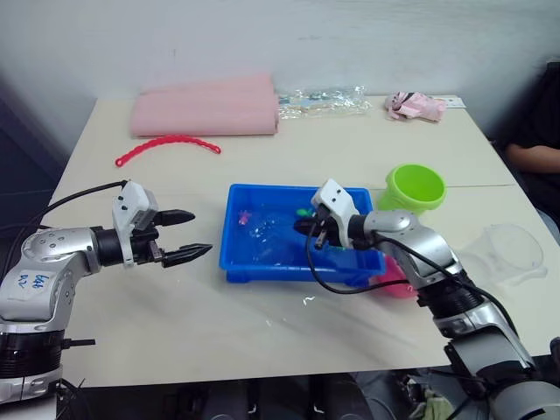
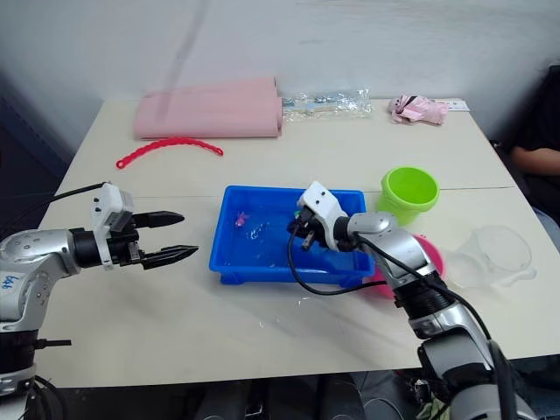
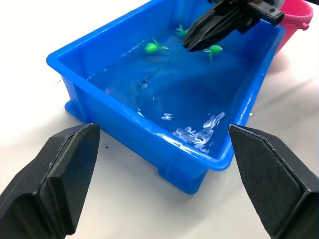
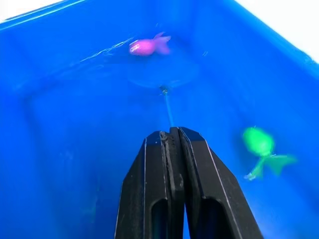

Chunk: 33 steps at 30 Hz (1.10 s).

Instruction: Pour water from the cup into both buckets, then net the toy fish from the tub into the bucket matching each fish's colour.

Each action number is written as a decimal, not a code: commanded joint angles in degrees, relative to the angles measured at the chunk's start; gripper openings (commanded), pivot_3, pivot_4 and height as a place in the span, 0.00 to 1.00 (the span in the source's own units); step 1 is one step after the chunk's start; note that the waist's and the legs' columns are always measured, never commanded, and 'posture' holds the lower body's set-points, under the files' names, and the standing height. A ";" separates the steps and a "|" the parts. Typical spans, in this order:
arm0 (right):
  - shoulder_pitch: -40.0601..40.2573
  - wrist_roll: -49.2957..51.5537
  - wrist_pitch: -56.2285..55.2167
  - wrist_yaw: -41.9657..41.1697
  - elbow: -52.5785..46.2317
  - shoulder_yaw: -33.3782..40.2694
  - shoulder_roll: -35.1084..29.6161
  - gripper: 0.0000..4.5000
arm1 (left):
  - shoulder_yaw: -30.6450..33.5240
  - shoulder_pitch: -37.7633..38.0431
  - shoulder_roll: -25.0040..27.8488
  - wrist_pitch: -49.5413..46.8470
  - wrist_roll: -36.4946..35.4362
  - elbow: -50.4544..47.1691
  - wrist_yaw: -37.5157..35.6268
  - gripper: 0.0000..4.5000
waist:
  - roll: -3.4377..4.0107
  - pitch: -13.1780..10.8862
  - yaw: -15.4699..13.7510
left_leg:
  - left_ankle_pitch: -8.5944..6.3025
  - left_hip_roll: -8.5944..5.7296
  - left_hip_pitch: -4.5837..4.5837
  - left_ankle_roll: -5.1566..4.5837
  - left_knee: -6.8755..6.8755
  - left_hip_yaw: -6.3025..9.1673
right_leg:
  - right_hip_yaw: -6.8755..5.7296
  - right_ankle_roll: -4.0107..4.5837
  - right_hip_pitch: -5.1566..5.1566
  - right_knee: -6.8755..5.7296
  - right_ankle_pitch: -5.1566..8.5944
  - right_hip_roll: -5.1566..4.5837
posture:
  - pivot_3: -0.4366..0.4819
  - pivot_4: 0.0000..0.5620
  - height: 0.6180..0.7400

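The blue tub [image 1: 262,267] holds water, a pink fish [image 4: 148,46] and green fish [image 4: 259,144]. My right gripper [image 1: 308,229] reaches into the tub from the right, shut on the thin handle of the net [image 4: 168,107]. The net's hoop lies under the water just short of the pink fish. My left gripper [image 1: 199,233] hovers open beside the tub's left wall, holding nothing. The lime green bucket [image 1: 413,188] stands right of the tub. The pink bucket [image 1: 395,280] is partly hidden behind my right arm. The clear cup [image 1: 507,249] sits at the far right.
A red beaded strip [image 1: 166,144] and a pink folded mat [image 1: 206,109] lie at the back left. A clear plastic bag [image 1: 319,101] and a pink cloth [image 1: 413,105] lie along the back edge. A person's arm [image 1: 534,153] shows at the right edge.
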<state>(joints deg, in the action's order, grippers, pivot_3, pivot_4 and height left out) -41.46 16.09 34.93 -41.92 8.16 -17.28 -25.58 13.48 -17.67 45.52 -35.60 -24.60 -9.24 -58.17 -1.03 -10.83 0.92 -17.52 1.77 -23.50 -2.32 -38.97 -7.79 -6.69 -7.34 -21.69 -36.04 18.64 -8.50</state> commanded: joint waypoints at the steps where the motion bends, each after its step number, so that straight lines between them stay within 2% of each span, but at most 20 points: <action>1: -0.58 1.36 0.41 0.64 -2.78 4.41 1.09 0.00 | 0.16 -2.14 0.46 1.14 -1.20 -0.17 0.40 0.99 | 0.00 0.00 0.36 | 0.00 0.00 0.00 0.00 0.00 0.00 | 0.00 0.00 0.00 0.00 0.00 0.00 | 0.48 0.27 0.98; 10: 6.27 8.12 10.13 -2.33 -17.67 9.77 -2.21 0.00 | -3.99 -9.37 -1.32 2.46 -1.74 4.41 -1.12 0.99 | 0.01 0.00 0.56 | 0.02 -0.02 -0.01 0.03 0.09 -0.02 | 0.01 0.00 -0.04 0.02 0.00 0.01 | 0.48 0.27 0.98; 16: 14.32 3.48 1.49 -4.29 -27.14 11.40 -11.03 0.00 | -7.78 -15.04 -2.51 5.29 -1.06 9.38 -4.34 0.99 | 0.00 0.00 0.55 | 0.02 -0.02 0.01 0.03 0.12 -0.11 | 0.04 0.00 -0.07 0.04 0.00 0.01 | 0.48 0.27 0.98; 23: 27.47 13.26 6.38 -5.19 -41.76 28.51 -18.29 0.00 | -14.13 -21.70 -7.09 6.46 -1.43 13.48 -10.38 0.99 | 0.00 0.00 -0.90 | 0.01 -0.02 0.04 0.00 0.15 -0.32 | 0.19 -0.01 -0.15 0.04 0.00 0.03 | 0.48 0.27 0.98; 28: 39.24 18.67 10.09 -3.26 -51.20 44.95 -19.30 0.00 | -18.18 -25.99 -11.61 9.49 -0.04 18.70 -13.73 0.99 | -0.01 0.00 -1.60 | 0.01 0.00 0.07 0.00 0.09 -0.30 | 0.21 -0.01 -0.11 0.02 0.00 0.06 | 0.48 0.27 0.98; 33: 49.26 22.54 12.01 -2.38 -56.93 58.35 -18.75 0.00 | -21.36 -29.26 -15.31 12.53 1.23 23.52 -17.69 0.99 | -0.01 0.01 -2.29 | -0.02 -0.01 0.15 -0.07 0.05 -0.31 | 0.25 -0.04 0.00 0.05 -0.02 0.06 | 0.48 0.27 0.98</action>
<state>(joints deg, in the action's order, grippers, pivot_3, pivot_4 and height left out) 6.58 36.81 46.68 -44.77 -45.89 36.12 -44.23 -7.51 -45.37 30.66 -24.64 -23.83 13.80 -74.25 -1.05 -10.82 -1.37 -17.54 1.76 -23.33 -2.40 -38.92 -8.09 -6.42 -7.38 -21.66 -35.98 18.62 -8.44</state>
